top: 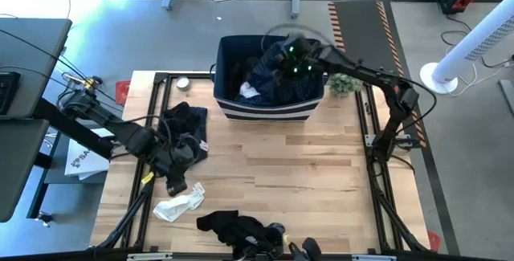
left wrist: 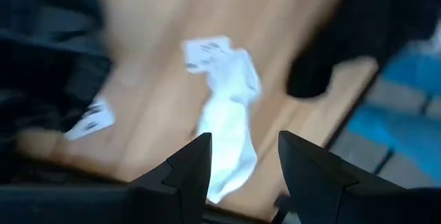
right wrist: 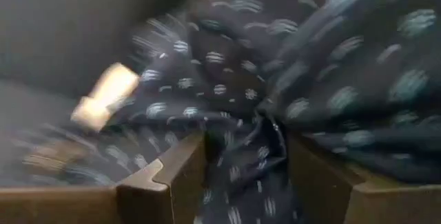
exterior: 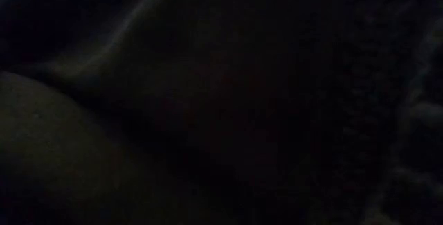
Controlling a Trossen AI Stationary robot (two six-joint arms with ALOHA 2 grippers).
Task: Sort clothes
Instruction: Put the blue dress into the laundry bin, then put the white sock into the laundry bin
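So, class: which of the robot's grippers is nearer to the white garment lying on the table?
Left. The left gripper hangs open right beside the white garment, fingers aimed at it. The right gripper is across the table in the navy bin, around the speckled navy garment.

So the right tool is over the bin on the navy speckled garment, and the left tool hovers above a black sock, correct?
Not quite: the left tool hovers above a white garment, as the left wrist view shows. The right tool is indeed over the bin, on the navy speckled garment.

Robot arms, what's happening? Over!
Left gripper open above crumpled white cloth. Right gripper in navy fabric bin, speckled navy garment between jaws. Nothing blocking.
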